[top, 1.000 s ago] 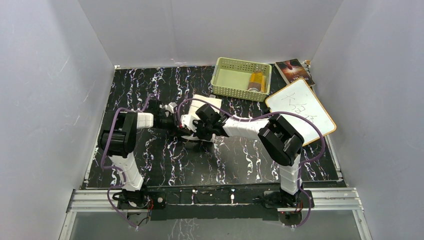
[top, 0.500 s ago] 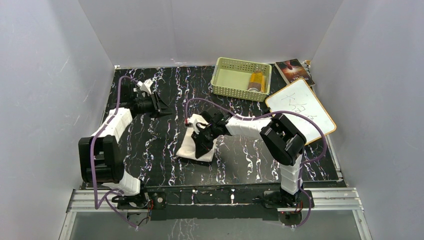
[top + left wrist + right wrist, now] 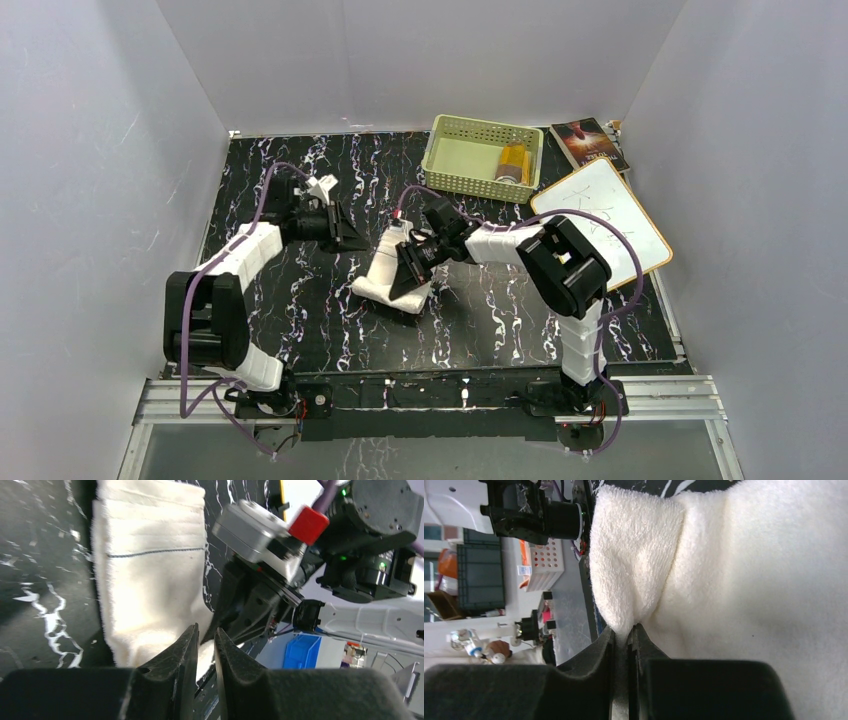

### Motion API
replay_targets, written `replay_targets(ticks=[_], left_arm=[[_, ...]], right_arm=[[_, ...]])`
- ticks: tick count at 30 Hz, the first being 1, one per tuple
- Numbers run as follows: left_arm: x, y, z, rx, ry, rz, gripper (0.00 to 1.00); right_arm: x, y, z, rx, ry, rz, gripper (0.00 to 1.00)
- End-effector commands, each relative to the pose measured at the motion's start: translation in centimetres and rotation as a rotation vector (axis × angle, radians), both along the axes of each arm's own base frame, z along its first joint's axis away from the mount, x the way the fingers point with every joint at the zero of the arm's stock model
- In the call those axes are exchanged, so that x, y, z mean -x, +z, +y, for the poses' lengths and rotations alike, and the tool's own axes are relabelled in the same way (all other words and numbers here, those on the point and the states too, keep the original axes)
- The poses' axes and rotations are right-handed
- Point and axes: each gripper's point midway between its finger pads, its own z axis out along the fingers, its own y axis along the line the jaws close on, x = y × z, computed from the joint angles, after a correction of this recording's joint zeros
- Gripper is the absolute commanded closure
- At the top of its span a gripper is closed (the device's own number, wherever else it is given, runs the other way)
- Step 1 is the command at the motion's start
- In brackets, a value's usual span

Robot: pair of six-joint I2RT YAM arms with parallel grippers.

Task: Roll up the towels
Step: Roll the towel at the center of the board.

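Black marbled bench (image 3: pixel 300 300): right fingers (image 3: pixel 594 655) pinch a fold of the cream-white terry towel (image 3: pixel 383 272); left fingers (image 3: pixel 180 650), barely parted, hover beside it.

The cream towel (image 3: pixel 724 580) is thick terry cloth, matt and fuzzy, with a thin stitched line across it. The table (image 3: pixel 300 330) is smooth, black and white-veined, with a slight sheen. At its far edge, the basket (image 3: pixel 470 183) is pale-green perforated plastic. The right gripper (image 3: pixel 625 630) looks like matt black plastic.
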Motion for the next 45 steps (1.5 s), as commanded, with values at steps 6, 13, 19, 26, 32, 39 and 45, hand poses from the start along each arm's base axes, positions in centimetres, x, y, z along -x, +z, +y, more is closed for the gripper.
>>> replay_targets(ticks=[6,13,19,26,32,39,45], left_arm=[[1.7,0.3,-2.3,0.037,-0.036,0.021,0.84],[2.4,-0.1,-2.5,0.044,-0.044,0.058,0.84],[4.0,-2.3,-3.1,0.050,-0.035,0.122,0.86],[5.1,-5.5,-4.1,0.078,0.011,0.209,0.90],[5.2,-8.8,-3.9,0.031,0.048,0.268,0.90],[2.6,-13.9,-2.4,-0.129,0.148,0.291,0.92],[2.8,-16.3,-1.9,-0.181,0.148,0.336,0.93]], right_arm=[[-2.1,-1.6,-0.7,0.000,-0.063,0.195,1.00],[-3.3,-4.5,-1.3,0.088,-0.163,0.283,1.00],[-3.4,-7.2,-2.2,0.169,-0.234,0.372,1.00],[-3.6,-8.5,-2.7,0.221,-0.275,0.418,1.00],[-3.6,-9.2,-3.2,0.248,-0.293,0.440,1.00],[-3.7,-8.7,-3.5,0.273,-0.287,0.379,1.00],[-5.8,-5.8,-4.3,0.324,-0.283,0.131,0.58]])
